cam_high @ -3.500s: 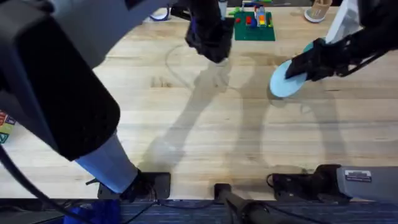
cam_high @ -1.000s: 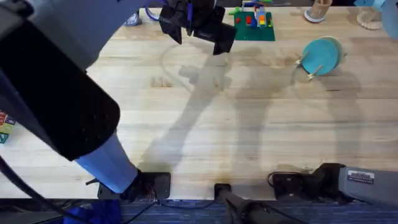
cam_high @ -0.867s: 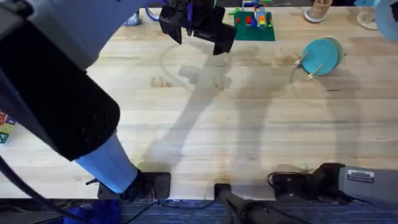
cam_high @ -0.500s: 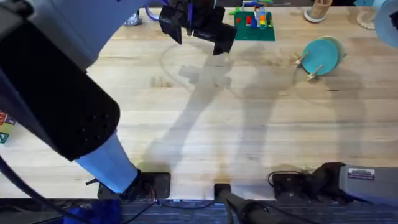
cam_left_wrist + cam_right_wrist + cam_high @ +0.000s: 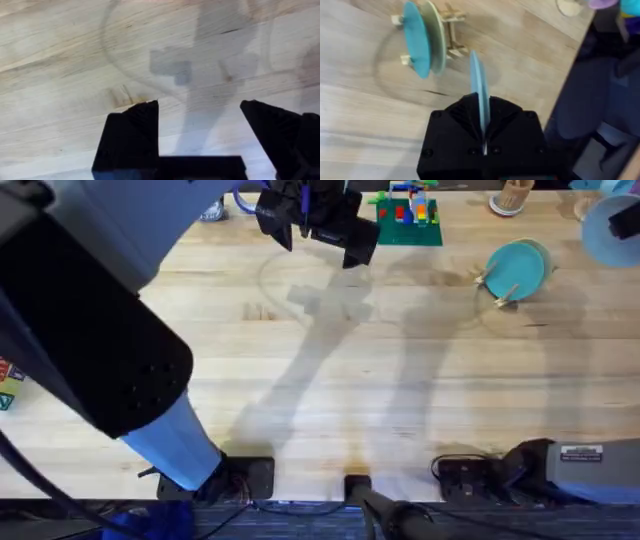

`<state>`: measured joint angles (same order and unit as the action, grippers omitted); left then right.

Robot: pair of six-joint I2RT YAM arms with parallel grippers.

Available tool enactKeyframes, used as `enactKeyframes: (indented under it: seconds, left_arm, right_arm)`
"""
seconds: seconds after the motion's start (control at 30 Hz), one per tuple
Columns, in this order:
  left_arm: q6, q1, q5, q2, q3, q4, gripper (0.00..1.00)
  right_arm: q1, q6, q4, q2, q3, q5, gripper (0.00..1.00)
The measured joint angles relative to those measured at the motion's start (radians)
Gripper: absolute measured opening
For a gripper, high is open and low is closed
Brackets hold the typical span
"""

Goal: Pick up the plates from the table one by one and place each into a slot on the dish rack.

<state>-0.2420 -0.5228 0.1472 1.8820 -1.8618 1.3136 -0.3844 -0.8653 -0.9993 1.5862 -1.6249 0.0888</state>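
The right gripper (image 5: 482,127) was clamped edge-on around a light blue plate (image 5: 478,95), held above the table (image 5: 330,400) near its far right edge. The dish rack (image 5: 497,280) stood nearby, holding a teal plate (image 5: 416,46) and a cream plate (image 5: 436,42) upright. The left gripper (image 5: 200,130) hung with fingers apart over bare wood
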Motion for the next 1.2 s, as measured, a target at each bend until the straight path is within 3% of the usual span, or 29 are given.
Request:
enactKeyframes:
  seconds: [0.37, 0.77, 1.2]
  left_arm:
    - [0.000, 0.000, 0.000, 0.000, 0.000, 0.000, 0.994]
    - [0.000, 0.000, 0.000, 0.000, 0.000, 0.000, 0.994]
    - [0.000, 0.000, 0.000, 0.000, 0.000, 0.000, 0.995]
  right_arm:
    - [-0.005, 0.001, -0.003, 0.031, -0.001, -0.107, 0.032]
    - [-0.005, 0.006, 0.037, 0.133, -0.001, -0.120, 0.035]
    - [-0.005, 0.022, 0.064, 0.163, -0.001, -0.152, 0.035]
